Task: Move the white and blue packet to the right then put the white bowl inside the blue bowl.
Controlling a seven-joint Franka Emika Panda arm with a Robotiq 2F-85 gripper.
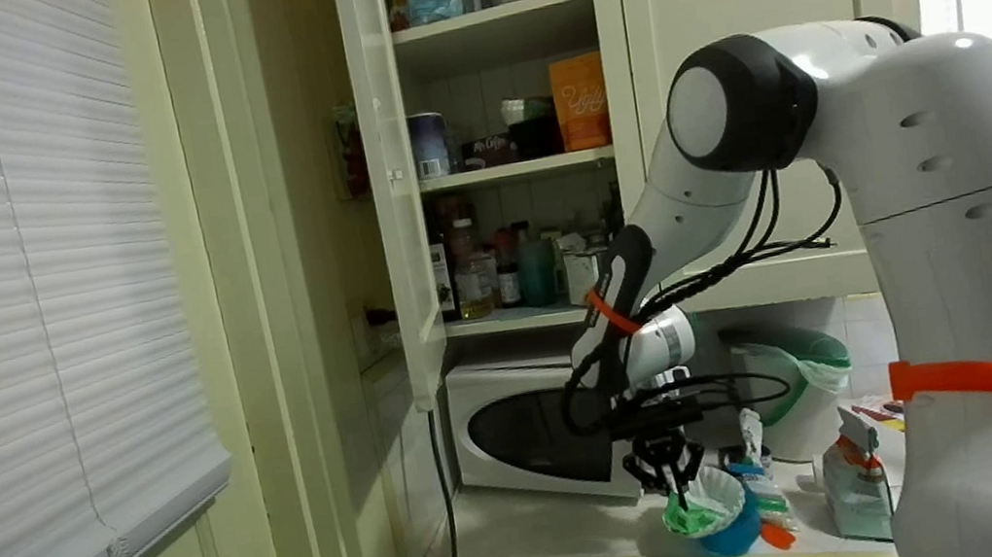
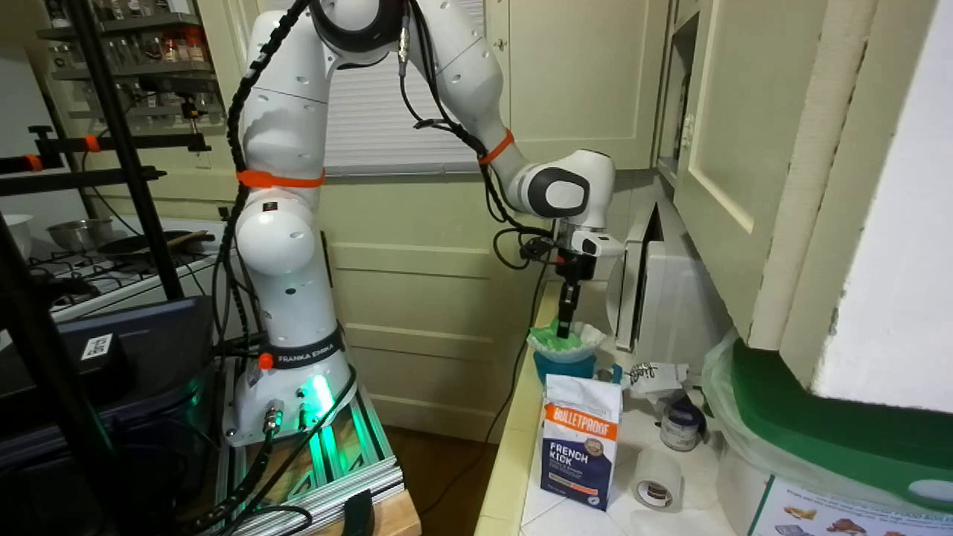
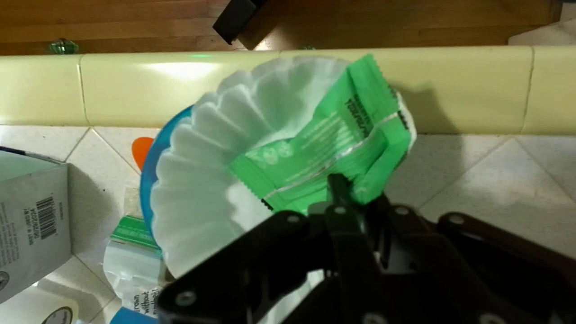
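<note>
The white bowl (image 1: 724, 487) is fluted and tilted over the blue bowl (image 1: 733, 538), partly hiding it in both exterior views. A green packet (image 3: 315, 157) lies inside the white bowl. My gripper (image 1: 681, 495) is shut on the white bowl's rim (image 3: 202, 193), the fingers close together with the green packet against them; the exact pinch is partly hidden. Only the blue bowl's edge (image 3: 150, 175) shows in the wrist view, under the white bowl. The white and blue packet (image 2: 581, 447) stands upright on the counter, apart from the bowls.
A microwave (image 1: 528, 426) stands behind the bowls. A green-lidded bin (image 2: 819, 402), a tape roll (image 2: 658, 480) and a jar (image 2: 680, 424) are on the counter. A cabinet door (image 1: 394, 186) hangs open above. The yellow counter edge (image 3: 180, 90) runs close by the bowls.
</note>
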